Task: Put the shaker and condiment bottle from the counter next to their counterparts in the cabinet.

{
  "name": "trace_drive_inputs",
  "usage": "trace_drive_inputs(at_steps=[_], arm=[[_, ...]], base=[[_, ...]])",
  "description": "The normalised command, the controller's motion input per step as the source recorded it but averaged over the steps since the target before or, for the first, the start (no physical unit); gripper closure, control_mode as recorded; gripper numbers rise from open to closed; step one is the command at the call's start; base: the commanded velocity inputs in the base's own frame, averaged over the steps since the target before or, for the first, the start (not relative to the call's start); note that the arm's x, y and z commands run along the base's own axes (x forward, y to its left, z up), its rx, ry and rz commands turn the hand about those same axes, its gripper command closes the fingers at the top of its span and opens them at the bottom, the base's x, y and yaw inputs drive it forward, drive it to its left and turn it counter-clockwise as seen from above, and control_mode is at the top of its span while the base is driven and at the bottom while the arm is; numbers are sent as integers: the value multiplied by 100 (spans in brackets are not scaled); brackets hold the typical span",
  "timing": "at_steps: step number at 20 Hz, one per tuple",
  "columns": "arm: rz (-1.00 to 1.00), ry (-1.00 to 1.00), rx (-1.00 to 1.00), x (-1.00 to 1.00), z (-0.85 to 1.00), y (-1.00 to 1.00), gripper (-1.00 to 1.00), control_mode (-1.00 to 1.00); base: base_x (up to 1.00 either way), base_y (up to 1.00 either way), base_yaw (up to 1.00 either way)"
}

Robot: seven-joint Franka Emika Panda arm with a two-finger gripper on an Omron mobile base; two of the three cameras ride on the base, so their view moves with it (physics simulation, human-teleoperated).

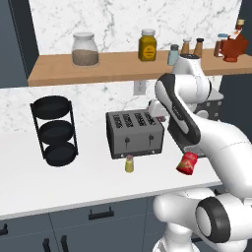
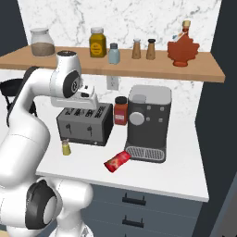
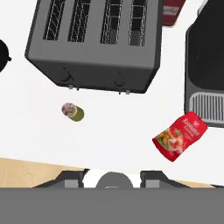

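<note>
The shaker [image 1: 129, 164] [image 2: 66, 147] [image 3: 72, 111], tiny and yellow-green with a tan cap, stands on the counter [image 1: 49, 182] just in front of the toaster. The condiment bottle [image 1: 187, 163] [image 2: 117, 161] [image 3: 180, 137], bright red with a label, lies on its side before the coffee machine. My gripper [image 2: 90, 99] hovers over the counter in front of the toaster, pointing down, with nothing in it; its fingers are mostly hidden. On the cabinet [image 1: 113, 66] [image 2: 139, 67] stand a pale blue shaker [image 1: 173, 54] [image 2: 114, 53], two brown shakers [image 2: 136, 48] and a dark red leaf bottle [image 1: 234, 47] [image 2: 183, 50].
A grey four-slot toaster [image 1: 134, 133] [image 2: 84, 122] [image 3: 96, 39] sits mid-counter, with a coffee machine [image 2: 148, 122] to its right and a red-lidded jar [image 2: 121, 111] between them. A black tiered rack [image 1: 55, 130] stands at the left. Two jars [image 1: 85, 49] [image 1: 147, 45] share the shelf.
</note>
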Motion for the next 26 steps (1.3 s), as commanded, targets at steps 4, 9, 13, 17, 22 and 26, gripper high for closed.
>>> trace_drive_inputs(at_steps=[4, 9, 13, 17, 22, 26], arm=[[0, 0, 0, 0, 0, -7, -100, -100], [-1, 0, 0, -2, 0, -24, -100, -100], [-5, 0, 0, 0, 0, -35, -100, -100], [0, 0, 0, -7, -9, -42, -100, -100], [-5, 0, 0, 0, -22, -30, -100, -100], [0, 0, 0, 0, -26, -26, -100, -100]], base=[[0, 0, 0], [0, 0, 0], [0, 0, 0], [0, 0, 0], [0, 0, 0], [0, 0, 0]])
